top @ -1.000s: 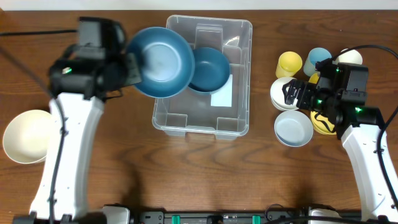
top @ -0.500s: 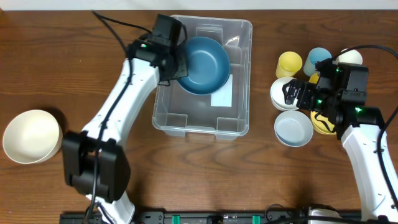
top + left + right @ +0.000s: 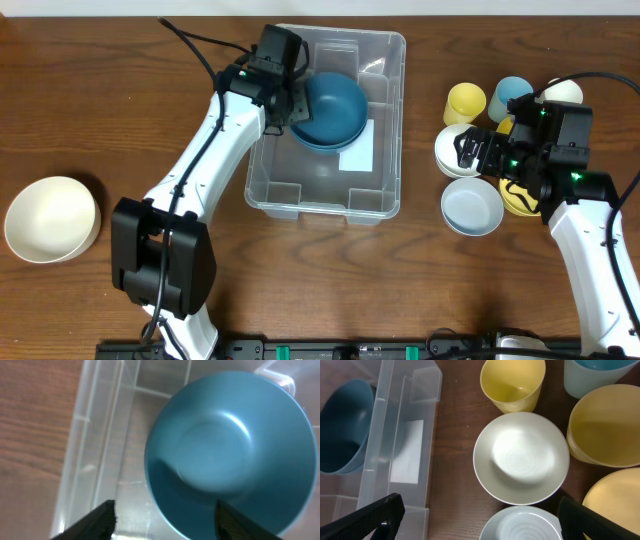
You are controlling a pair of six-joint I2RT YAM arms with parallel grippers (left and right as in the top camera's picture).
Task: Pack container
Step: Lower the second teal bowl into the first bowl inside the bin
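The clear plastic container [image 3: 300, 195] stands mid-table with a white label on its base. In its far half a blue bowl [image 3: 332, 105] rests nested on a second blue bowl [image 3: 318, 142]. My left gripper [image 3: 297, 100] hovers over the bowl's left rim, jaws open. In the left wrist view the bowl [image 3: 230, 450] fills the middle and right of the frame, and its rim passes between the spread fingers of the left gripper [image 3: 165, 510] without touching them. My right gripper [image 3: 470, 150] hangs open over a white bowl [image 3: 521, 457]; in the right wrist view nothing lies between the fingers of the right gripper [image 3: 485, 520].
A cream bowl [image 3: 50, 218] sits alone at far left. Right of the container crowd a yellow cup [image 3: 465, 102], a light blue cup [image 3: 512, 95], a pale bowl [image 3: 472, 206], a yellow bowl [image 3: 520, 195] and a cream cup [image 3: 563, 92].
My left arm swung the blue bowl from left of the container into it, onto the other blue bowl, and its jaws opened. The right arm has stayed still.
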